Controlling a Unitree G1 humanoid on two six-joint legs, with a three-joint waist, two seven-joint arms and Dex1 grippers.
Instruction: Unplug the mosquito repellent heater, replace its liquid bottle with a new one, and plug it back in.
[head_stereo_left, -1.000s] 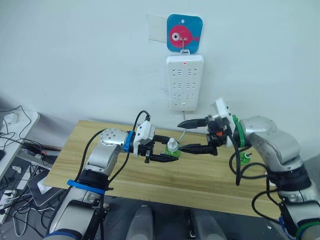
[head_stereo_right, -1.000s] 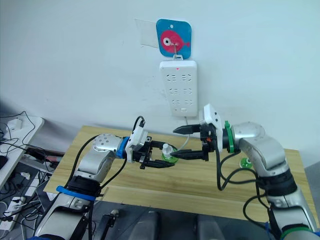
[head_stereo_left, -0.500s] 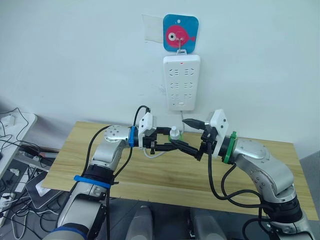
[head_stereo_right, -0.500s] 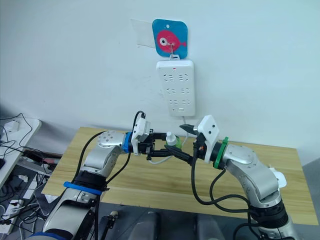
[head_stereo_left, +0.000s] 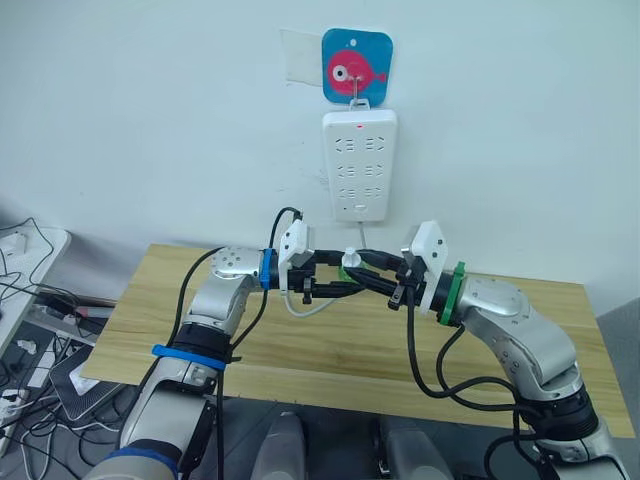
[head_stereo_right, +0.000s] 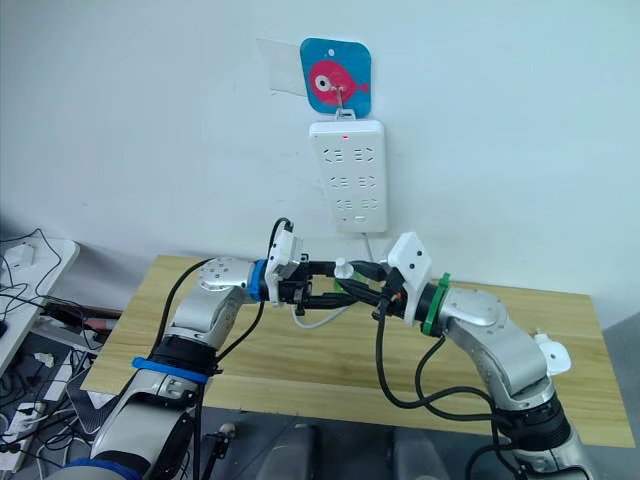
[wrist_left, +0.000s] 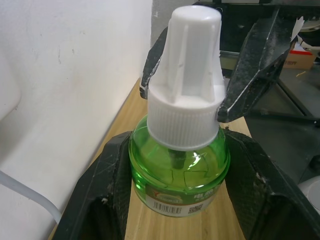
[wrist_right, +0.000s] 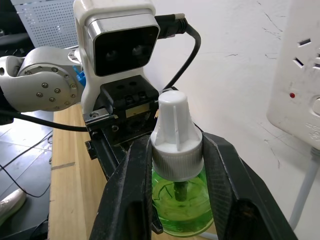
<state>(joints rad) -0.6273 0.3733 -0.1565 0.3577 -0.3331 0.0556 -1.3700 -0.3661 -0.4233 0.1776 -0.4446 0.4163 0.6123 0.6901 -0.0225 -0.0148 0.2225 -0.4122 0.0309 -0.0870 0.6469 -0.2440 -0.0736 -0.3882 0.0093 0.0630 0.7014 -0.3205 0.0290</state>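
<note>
Left claw: we grip the green bottle by its body.
Right claw: we clamp its white cap.

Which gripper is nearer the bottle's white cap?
Right. The right gripper has its fingers on the white cap; the left gripper clamps the green bottle body lower down.

I could read no words or numbers; the green bottle's label carried small print and a square code, too fine to read.
</note>
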